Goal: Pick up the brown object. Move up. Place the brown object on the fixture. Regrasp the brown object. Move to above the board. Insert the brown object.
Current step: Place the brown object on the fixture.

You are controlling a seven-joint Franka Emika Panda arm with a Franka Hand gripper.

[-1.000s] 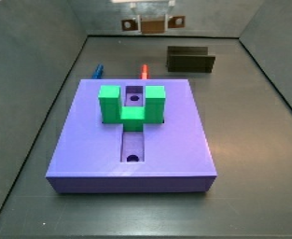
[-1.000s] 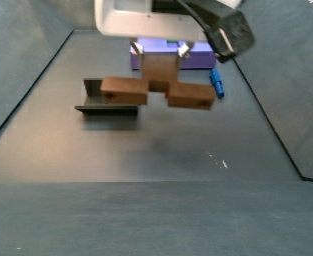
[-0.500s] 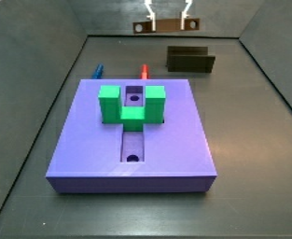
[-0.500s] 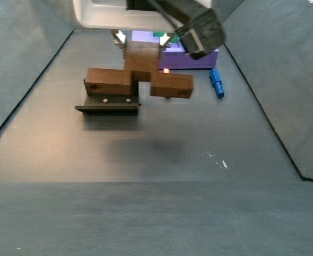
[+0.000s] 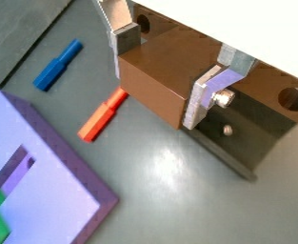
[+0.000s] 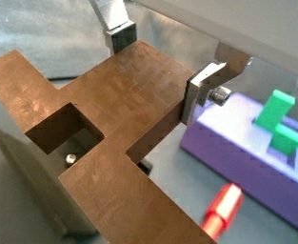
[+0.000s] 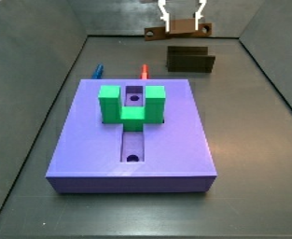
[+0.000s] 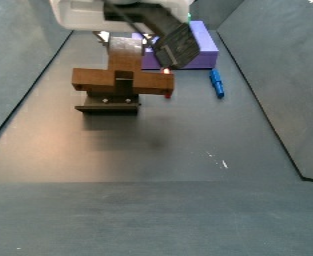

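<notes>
Nowhere did any writing or label show. Largest was the board [image 7: 132, 140], a smooth matte lavender slab with a grooved, holed channel, carrying a green U-shaped block [image 7: 132, 104]. Next, the brown object [image 8: 119, 81], a flat-faced, cross-like piece with a square recess, hung clamped between the gripper [image 5: 170, 59] and its silver plates, just above the dark fixture [image 8: 108, 105]. Smallest, a red peg [image 5: 102, 114] and blue peg [image 5: 57, 64] lay on the floor.

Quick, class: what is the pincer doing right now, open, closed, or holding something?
Pincer: closed on the brown object, carrying it just above the fixture.
</notes>
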